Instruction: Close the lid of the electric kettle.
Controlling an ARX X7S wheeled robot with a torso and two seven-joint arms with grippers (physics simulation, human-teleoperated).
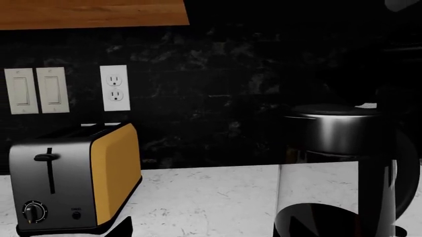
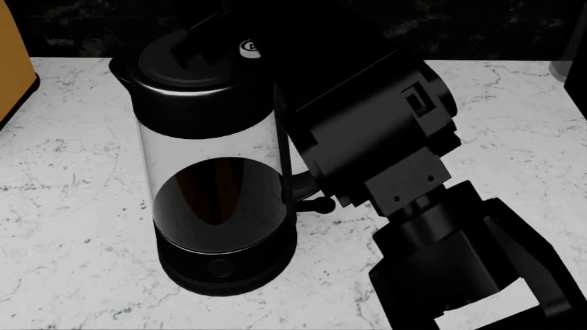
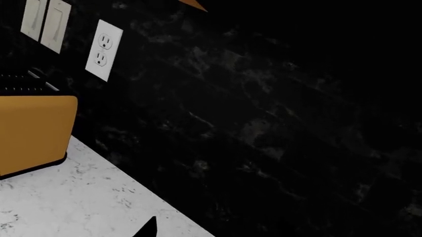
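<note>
The electric kettle (image 2: 216, 185) stands on the white marble counter, a clear glass cylinder with a black base and collar. Its black lid (image 2: 170, 65) lies low on the collar, beside the small white button (image 2: 249, 47). My right arm reaches over the kettle's top, and a dark finger of the right gripper (image 2: 203, 33) lies across the lid's far part. In the right wrist view only one fingertip (image 3: 149, 228) shows, well off centre. The left wrist view shows the kettle (image 1: 329, 148) side-on with its lid (image 1: 329, 109) flat. One left fingertip (image 1: 122, 228) shows far from centre, with nothing held.
A yellow and silver toaster (image 1: 72, 177) stands left of the kettle, and its edge shows in the head view (image 2: 14, 62). A dark stone backsplash with a wall outlet (image 1: 114, 88) and switches (image 1: 36, 90) runs behind. A wooden cabinet (image 1: 92, 12) hangs above.
</note>
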